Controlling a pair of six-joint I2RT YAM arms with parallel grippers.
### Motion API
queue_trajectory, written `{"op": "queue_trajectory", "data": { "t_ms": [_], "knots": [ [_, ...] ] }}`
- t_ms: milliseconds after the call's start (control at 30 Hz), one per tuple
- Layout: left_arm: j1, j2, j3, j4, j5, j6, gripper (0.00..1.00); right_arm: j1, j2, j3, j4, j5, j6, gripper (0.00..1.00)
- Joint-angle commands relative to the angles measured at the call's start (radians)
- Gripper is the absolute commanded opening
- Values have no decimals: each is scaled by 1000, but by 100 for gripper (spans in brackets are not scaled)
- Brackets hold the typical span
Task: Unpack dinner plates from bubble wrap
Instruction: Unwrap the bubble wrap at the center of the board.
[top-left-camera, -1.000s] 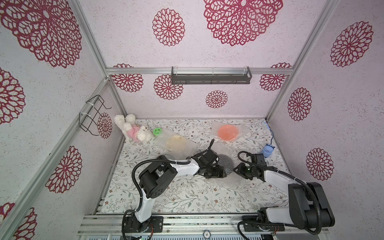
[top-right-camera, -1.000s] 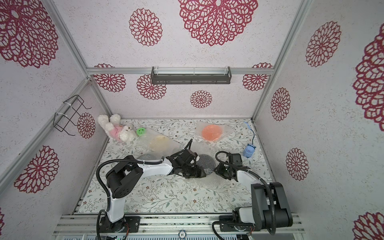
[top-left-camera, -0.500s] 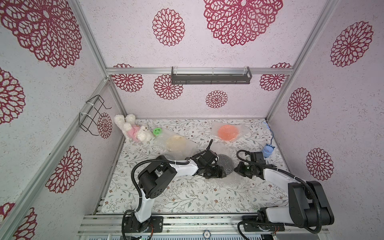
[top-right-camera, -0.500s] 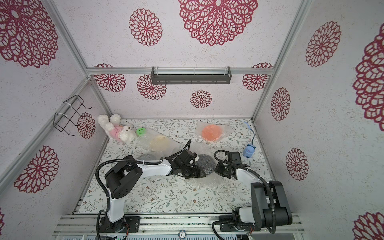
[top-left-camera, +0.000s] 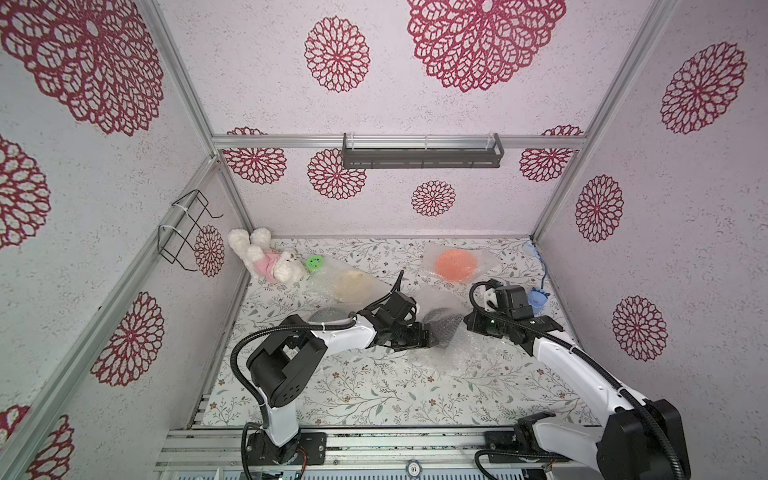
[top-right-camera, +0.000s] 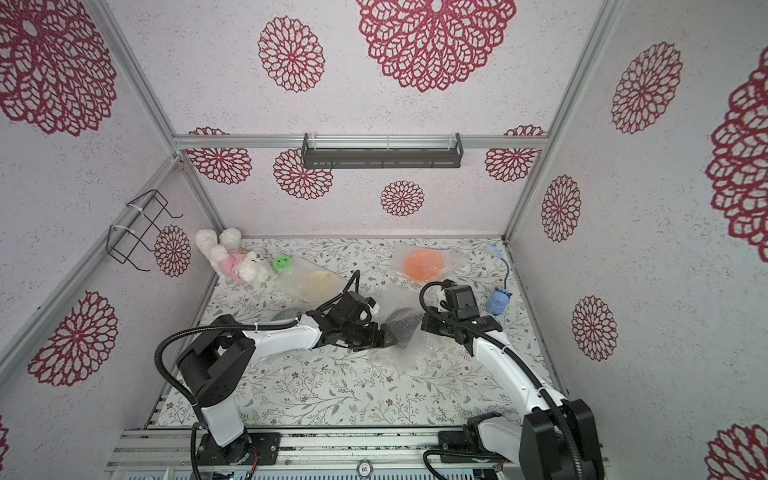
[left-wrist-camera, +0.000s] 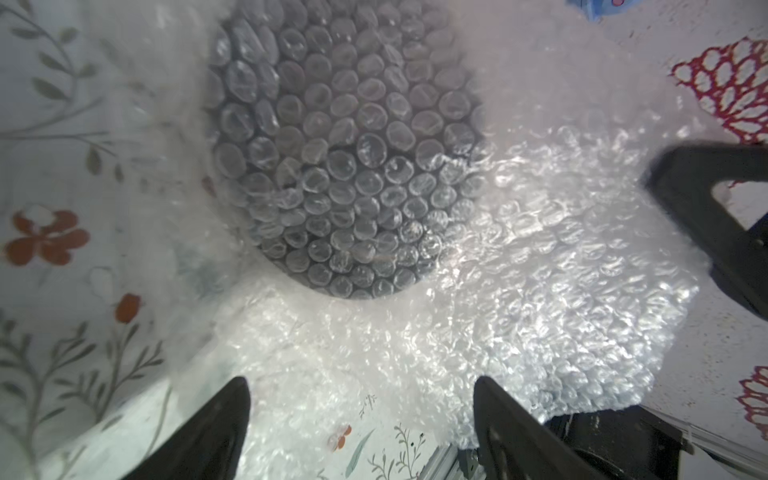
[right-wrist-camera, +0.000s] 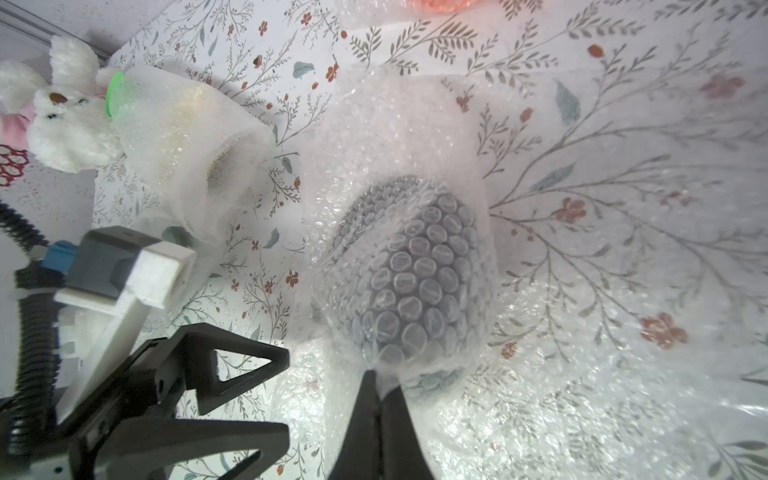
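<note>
A black dinner plate (top-left-camera: 444, 326) (right-wrist-camera: 415, 282) lies mid-table inside clear bubble wrap (left-wrist-camera: 540, 291). My right gripper (top-left-camera: 469, 326) (right-wrist-camera: 376, 378) is shut on a pinch of the bubble wrap at the plate's right edge. My left gripper (top-right-camera: 384, 337) (left-wrist-camera: 361, 399) stands open at the plate's left side, with only wrap and table between its fingers. An orange plate (top-left-camera: 456, 265) and a cream plate (top-left-camera: 353, 286) lie further back, both in wrap. A greyish wrapped plate (top-left-camera: 327, 313) shows partly behind the left arm.
A white plush bunny (top-left-camera: 266, 259) and a green smiley disc (top-left-camera: 315, 262) lie at the back left. A small blue toy (top-left-camera: 538, 299) sits by the right wall. A wire rack (top-left-camera: 185, 232) hangs on the left wall, and a dark shelf (top-left-camera: 422, 151) on the back wall.
My right gripper has closed on the bubble wrap at the black plate's edge. The left gripper's jaws have spread a little wider beside the plate.
</note>
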Motion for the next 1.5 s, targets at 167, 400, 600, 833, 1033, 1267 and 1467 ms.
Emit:
{"op": "queue_trajectory", "data": {
  "t_ms": [167,400,600,833,1033,1267,1467],
  "knots": [
    [14,-23,-42,4,-10,0,87,102,-31,95,-159,270,-41,0],
    [31,-68,-70,19,-11,-10,87,186,-55,148,-131,256,-60,0],
    [96,-176,-126,-5,-29,-6,88,219,-63,176,-68,151,-71,0],
    [181,-392,-244,-133,-133,10,89,264,-57,181,21,9,-71,0],
    [247,-592,-405,-250,-223,-40,92,358,4,183,92,-32,-76,0],
    [290,-607,-504,-195,-211,-74,92,439,114,161,203,-73,-40,0],
    [363,-504,-521,-115,-212,-81,90,461,174,148,225,-68,-12,0]
  ]
}}
